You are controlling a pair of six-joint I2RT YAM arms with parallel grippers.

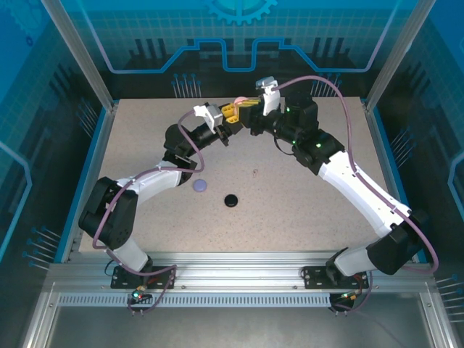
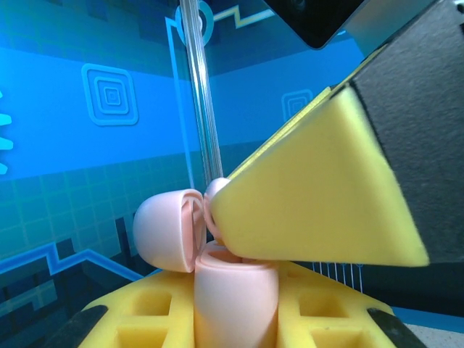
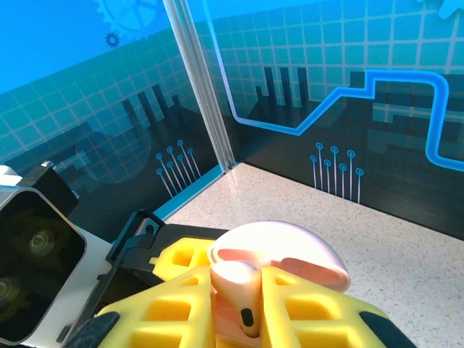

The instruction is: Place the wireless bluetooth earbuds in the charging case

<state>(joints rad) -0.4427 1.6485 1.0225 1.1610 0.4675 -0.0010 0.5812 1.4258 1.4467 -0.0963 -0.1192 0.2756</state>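
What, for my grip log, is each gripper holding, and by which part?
Left gripper: pink charging case, by its base. Right gripper: pink earbud, by its stem.

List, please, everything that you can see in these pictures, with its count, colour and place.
charging case: one, pale pink, lid open, held above the far part of the table
pink earbud: one, pale pink, at the open case
round lavender thing: one, on the table near the left arm
round black thing: one, on the table, right of the lavender one
tiny thing: one, mid-table, too small to tell
table: one, speckled beige
left gripper: yellow fingers, shut on the case's base
right gripper: yellow fingers, earbud between them
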